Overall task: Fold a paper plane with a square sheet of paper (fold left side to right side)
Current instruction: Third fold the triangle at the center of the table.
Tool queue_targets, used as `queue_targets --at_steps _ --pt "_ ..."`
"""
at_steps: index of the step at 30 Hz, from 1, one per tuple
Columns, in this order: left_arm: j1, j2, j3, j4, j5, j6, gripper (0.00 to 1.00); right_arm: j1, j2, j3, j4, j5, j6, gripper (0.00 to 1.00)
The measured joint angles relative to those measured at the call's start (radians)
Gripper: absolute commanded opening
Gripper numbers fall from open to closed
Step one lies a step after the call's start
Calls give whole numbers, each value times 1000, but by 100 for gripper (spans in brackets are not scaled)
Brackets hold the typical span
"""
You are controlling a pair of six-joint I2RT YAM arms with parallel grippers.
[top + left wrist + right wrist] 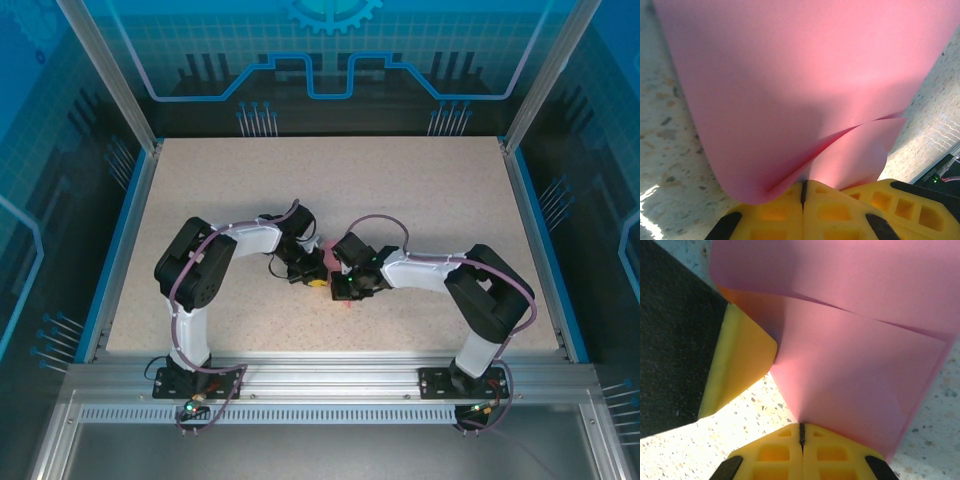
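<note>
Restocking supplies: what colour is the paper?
The paper is plain salmon pink, clearest in left wrist view.

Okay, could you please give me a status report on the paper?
Left gripper shut on the sheet of paper. Right gripper shut on it too. Paper bent over, layers loose. Nothing seen blocking.

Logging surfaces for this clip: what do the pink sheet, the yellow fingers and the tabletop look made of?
The sheet: thin matte paper; it curls softly and light glows through. The fingers: likely moulded plastic, matte, with square pockets. The tabletop: speckled, stone-look surface, perhaps laminate.
</note>
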Motion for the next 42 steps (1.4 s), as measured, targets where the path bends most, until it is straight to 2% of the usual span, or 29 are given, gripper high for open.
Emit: queue_targets --at_steps 12,33,42 --pt "0 8 14 -19 -2 0 5 0 -6 1 -39 4 8 0" --pt "-3 18 33 -42 -5 2 5 -5 -112 -115 -56 6 31 0" --pt "-4 18 33 -42 -5 2 5 -12 -137 -118 -125 -6 10 0"
